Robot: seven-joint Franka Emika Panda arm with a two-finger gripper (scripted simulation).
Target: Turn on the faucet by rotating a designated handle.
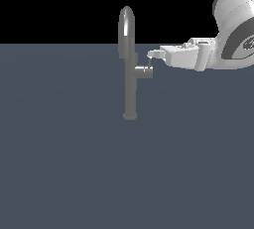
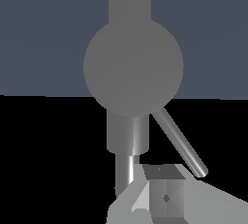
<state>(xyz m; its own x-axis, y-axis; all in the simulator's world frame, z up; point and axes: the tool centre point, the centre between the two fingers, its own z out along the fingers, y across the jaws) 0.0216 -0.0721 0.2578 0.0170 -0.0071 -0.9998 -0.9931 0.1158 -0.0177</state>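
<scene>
The faucet (image 1: pixel 130 91) is a slim grey column on a small round base, with a shiny arched spout (image 1: pixel 126 25) on top. Its handle (image 1: pixel 145 72) is a short stub pointing toward the exterior view's right, and a thin lever (image 1: pixel 149 62) rises from its end. My gripper (image 1: pixel 153 53) reaches in level from the exterior view's right, with its tips at the lever's upper end. The wrist view looks end-on at the round handle (image 2: pixel 133 68), with the lever (image 2: pixel 180 143) slanting out beside my gripper (image 2: pixel 166 195). The fingers are pressed together with nothing between them. Contact with the lever is unclear.
A flat dark blue-grey floor (image 1: pixel 64 163) spreads all around the faucet's base. My white arm (image 1: pixel 233 29) fills the exterior view's upper right corner. Nothing else stands in the scene.
</scene>
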